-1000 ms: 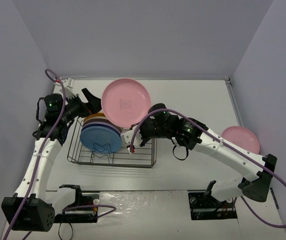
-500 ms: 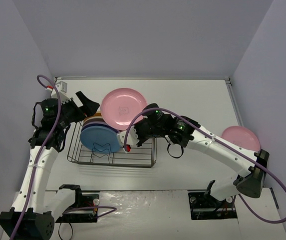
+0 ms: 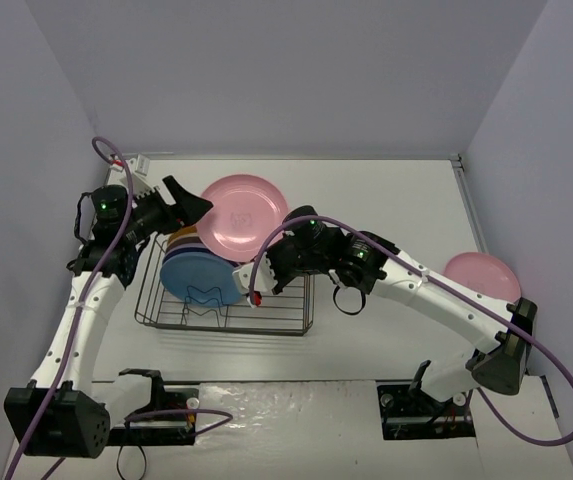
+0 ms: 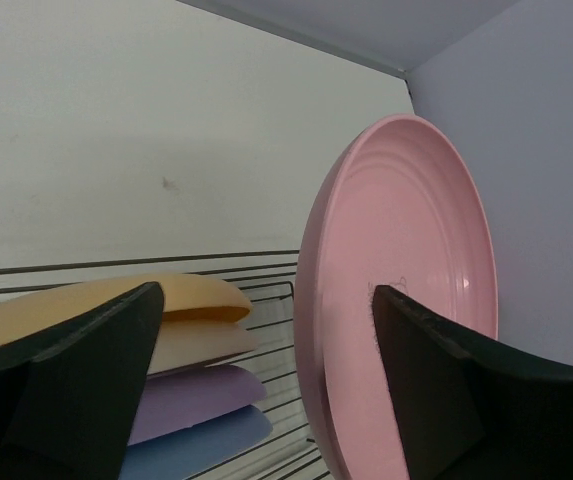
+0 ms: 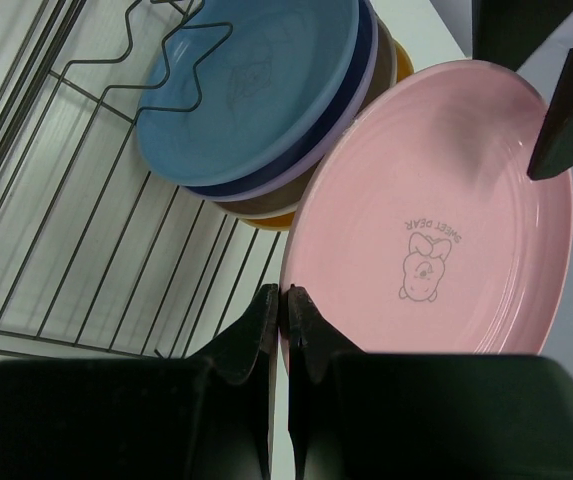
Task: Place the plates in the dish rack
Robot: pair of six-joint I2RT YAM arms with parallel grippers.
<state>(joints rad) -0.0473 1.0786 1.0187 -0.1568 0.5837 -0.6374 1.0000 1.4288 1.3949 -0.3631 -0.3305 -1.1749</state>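
Above the far side of the dark wire dish rack, the right gripper is pinching the rim of a round pink plastic plate, holding it upright. The left gripper is hanging wide open beside that plate. A blue plate, purple plate, cream plate and yellow-orange plate are standing in the rack. A second pink plate is lying on the white table to the right.

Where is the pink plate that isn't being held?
Top view: the loose pink plate lies on the table at the far right, behind the right arm, apart from the dish rack.
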